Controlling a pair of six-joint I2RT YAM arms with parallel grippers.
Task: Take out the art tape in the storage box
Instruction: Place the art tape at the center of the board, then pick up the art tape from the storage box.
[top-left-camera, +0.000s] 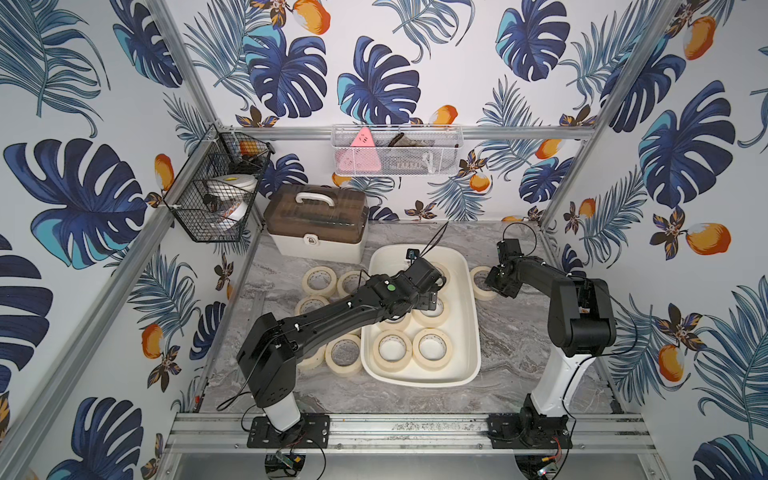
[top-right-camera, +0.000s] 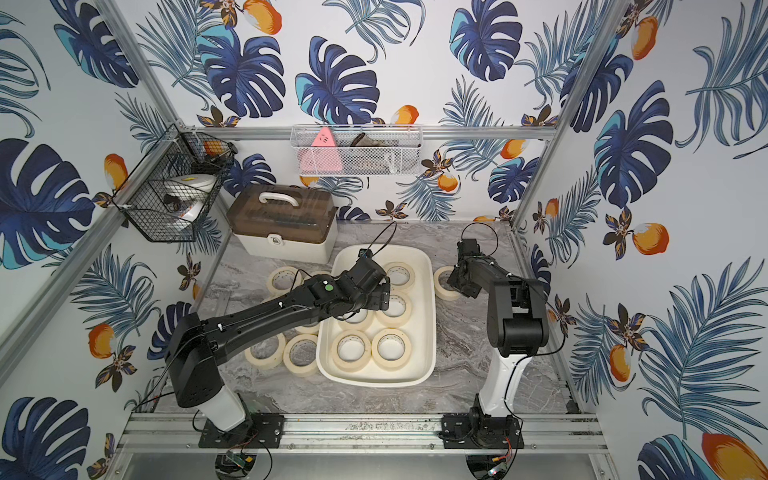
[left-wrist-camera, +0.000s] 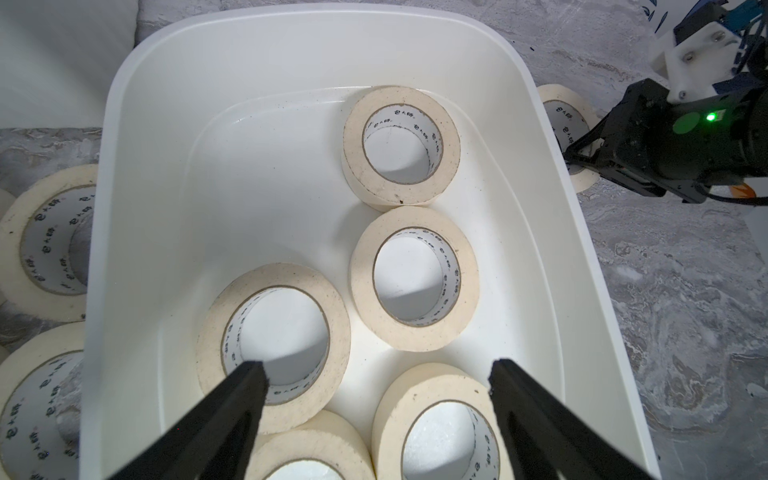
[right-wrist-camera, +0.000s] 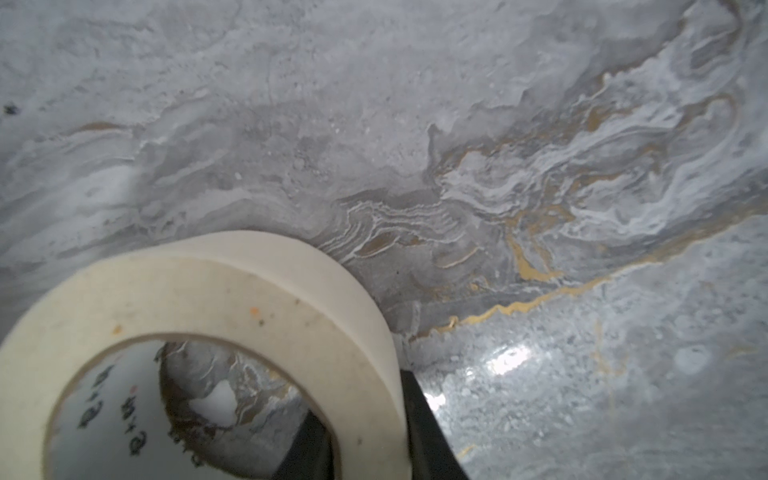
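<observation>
right fingers (right-wrist-camera: 432, 440) pinch art tape (right-wrist-camera: 232, 299) outside storage box (top-left-camera: 467, 349) rim.

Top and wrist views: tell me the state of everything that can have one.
Off-white plastic storage tub: lidless, five cream masking-tape rolls inside.
Left gripper: open, over those rolls.
Right gripper: shut on another roll, gripping its wall, outside the tub.
White case with brown translucent lid: closed.

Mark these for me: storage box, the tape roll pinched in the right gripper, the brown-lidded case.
storage box (top-left-camera: 419, 379): in a top view, on the rim at its near end.
held tape roll (right-wrist-camera: 232, 299): right wrist view, on the flat beige side face.
brown-lidded case (top-left-camera: 332, 226): in a top view, on the translucent lid.
</observation>
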